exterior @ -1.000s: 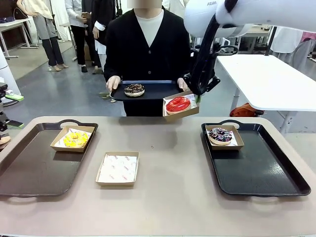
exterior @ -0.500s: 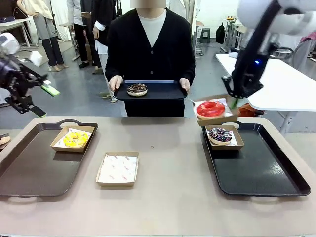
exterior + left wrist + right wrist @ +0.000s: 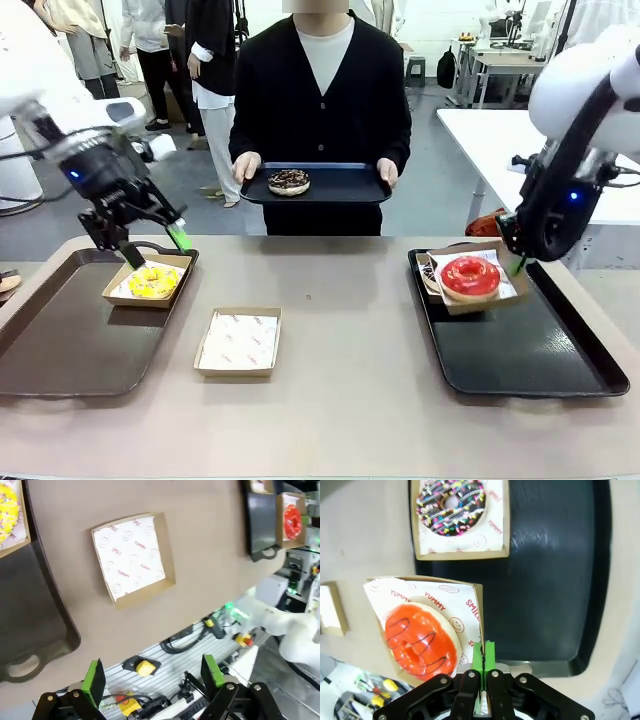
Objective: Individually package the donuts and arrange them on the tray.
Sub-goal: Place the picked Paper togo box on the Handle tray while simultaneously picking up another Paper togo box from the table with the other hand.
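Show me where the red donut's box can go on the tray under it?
The right tray is bare across its near and right parts, down to the near handle. It's crowded at the far left corner: the sprinkled donut sits boxed there, the red donut's box close by.

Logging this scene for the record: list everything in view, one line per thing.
yellow-iced donut: one, yellow, boxed on the left tray
red donut: one, glossy red, in the carried box
sprinkled dark donut: one, dark, boxed at the right tray's far end
chocolate donut: one, brown, on the held tray
empty box: one, brown, white paper lining, on the table
carried box: one, brown, at the right tray's far end
left tray: one, dark brown, table left
right tray: one, black, table right
held tray: one, black, beyond the table
table: one, beige
person's hands: two, holding the held tray
left gripper: open, above the yellow-iced donut
right gripper: shut on the carried box's edge
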